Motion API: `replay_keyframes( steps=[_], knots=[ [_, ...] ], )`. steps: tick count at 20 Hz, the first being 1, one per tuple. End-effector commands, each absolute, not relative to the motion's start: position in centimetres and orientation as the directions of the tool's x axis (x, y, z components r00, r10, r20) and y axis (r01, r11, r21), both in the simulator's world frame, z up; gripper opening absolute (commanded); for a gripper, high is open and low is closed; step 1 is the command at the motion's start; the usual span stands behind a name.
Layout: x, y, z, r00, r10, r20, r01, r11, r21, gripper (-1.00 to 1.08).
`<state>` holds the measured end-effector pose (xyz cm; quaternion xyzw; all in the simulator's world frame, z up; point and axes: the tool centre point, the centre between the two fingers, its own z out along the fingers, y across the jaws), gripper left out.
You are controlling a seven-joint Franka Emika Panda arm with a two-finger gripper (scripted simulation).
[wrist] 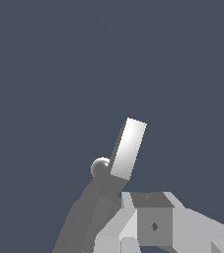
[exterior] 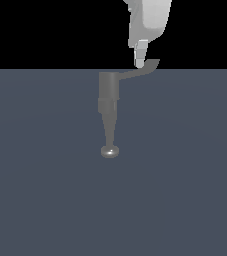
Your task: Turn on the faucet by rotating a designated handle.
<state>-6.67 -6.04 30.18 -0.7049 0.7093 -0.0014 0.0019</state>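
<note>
Faucet [exterior: 109, 107] stands on the grey table [exterior: 40, 200], near the middle of the exterior view, with its cylindrical body far from the camera and its narrow spout running toward the camera to a small shiny knob [exterior: 110, 151]. Its handle [exterior: 144, 70] is a thin bent lever that goes from the body toward the exterior view's right and ends in a flared tip. White fingers [exterior: 140, 61] come down from above and seem to touch the handle close to this tip, on the side nearer to the body. I cannot tell how far the fingers are open: only 1 finger [wrist: 129, 148] shows clearly in each view, and nothing seems to be held between them. The main risk, in my judgement, is slipping: the contact is near the end of a thin lever, so a push that is a little too high or at a wrong angle could slide off the flared tip and leave the handle not turned. Not all is in view: the arm is cut off by the upper edge of the exterior view, but the handle's tip stands out against the dark background, and in the wrist view the handle's end shows plainly as a bright slab.
</note>
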Motion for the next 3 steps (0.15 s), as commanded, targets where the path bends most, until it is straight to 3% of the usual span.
replay_keyframes(
  steps=[1, 3],
  knots=[
    [-6.41, -8.72, 29.92, -0.045, -0.999, 0.0, -0.999, 0.045, -0.001, -1.0],
    [-6.21, -9.01, 29.91, -0.046, -0.999, 0.0, -0.999, 0.046, 0.0, -1.0]
  ],
)
